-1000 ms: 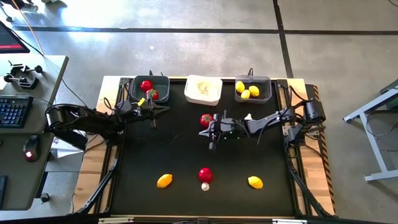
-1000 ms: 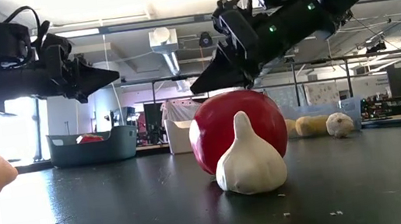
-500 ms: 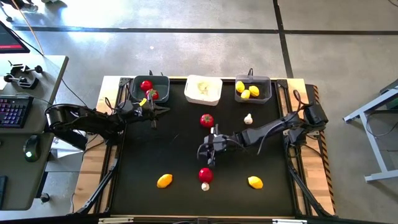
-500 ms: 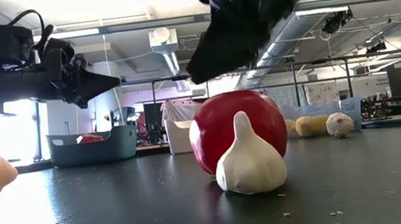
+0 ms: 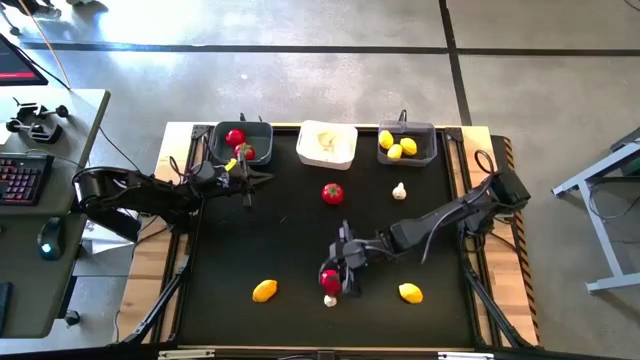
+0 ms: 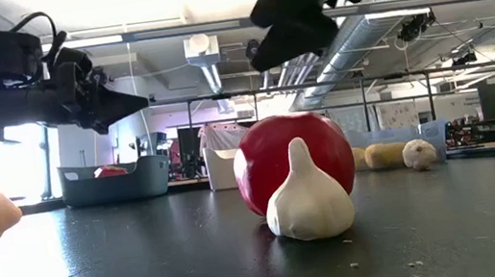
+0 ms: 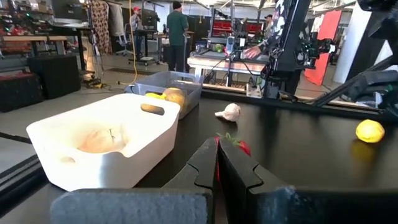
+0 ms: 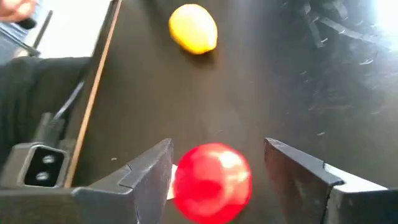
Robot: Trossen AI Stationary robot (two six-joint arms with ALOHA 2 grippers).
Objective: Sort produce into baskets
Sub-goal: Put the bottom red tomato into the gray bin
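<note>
Near the bench's front edge, the right claw (image 5: 340, 277) hangs spread wide over the tomato (image 5: 329, 280), a smooth, rigid, likely light ball best pinched across its middle, clear of the touching garlic bulb (image 5: 330, 300).

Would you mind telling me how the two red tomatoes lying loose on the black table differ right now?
The near tomato sits between the open fingers of the right tool; the far tomato has no tool around it. The near one has a white garlic bulb right beside it, whereas the far one lies alone, closer to the white basket. Both are red, round and outside any basket.
</note>
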